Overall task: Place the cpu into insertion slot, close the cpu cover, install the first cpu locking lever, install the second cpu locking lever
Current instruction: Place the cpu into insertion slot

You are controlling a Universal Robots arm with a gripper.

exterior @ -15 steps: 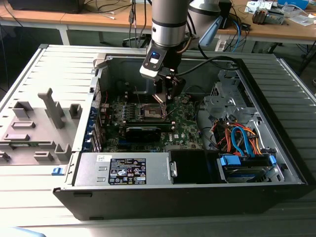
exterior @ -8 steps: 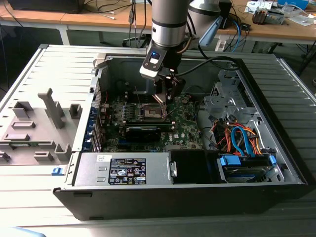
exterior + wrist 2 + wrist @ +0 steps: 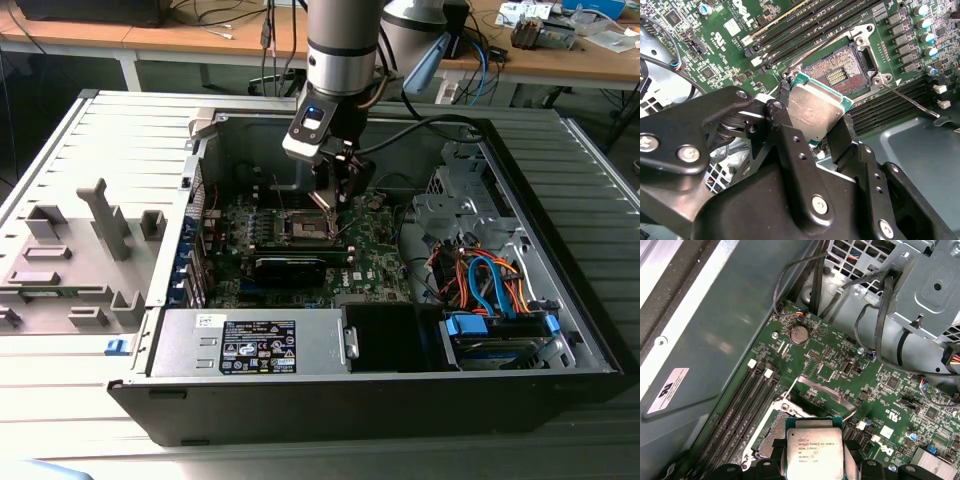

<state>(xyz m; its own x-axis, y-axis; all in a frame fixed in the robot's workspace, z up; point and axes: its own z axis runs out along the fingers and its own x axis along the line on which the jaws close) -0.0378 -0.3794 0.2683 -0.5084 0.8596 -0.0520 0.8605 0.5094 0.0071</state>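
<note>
The big open computer case point(image 3: 330, 400) lies on its side so the arm can reach straight down into it, and the green motherboard point(image 3: 372, 258) sits flat on its floor beneath the jaws. The gripper point(image 3: 338, 200) hangs low over the board. Just below and a little beyond the jaws is the insertion slot point(image 3: 837, 75), its dark pin field bare. The cpu cover point(image 3: 822, 390) stands tipped up on the far side of the jaws, which I take to be what leaves the slot free to receive the chip. A thin locking lever point(image 3: 912, 101) sticks out loose to one side of them. Between the jaws is the cpu point(image 3: 815, 112), pinched by two opposite edges, silvery face up, slightly tilted, hovering over the slot's near corner and not seated. The jaws are apart only by the chip's width.
</note>
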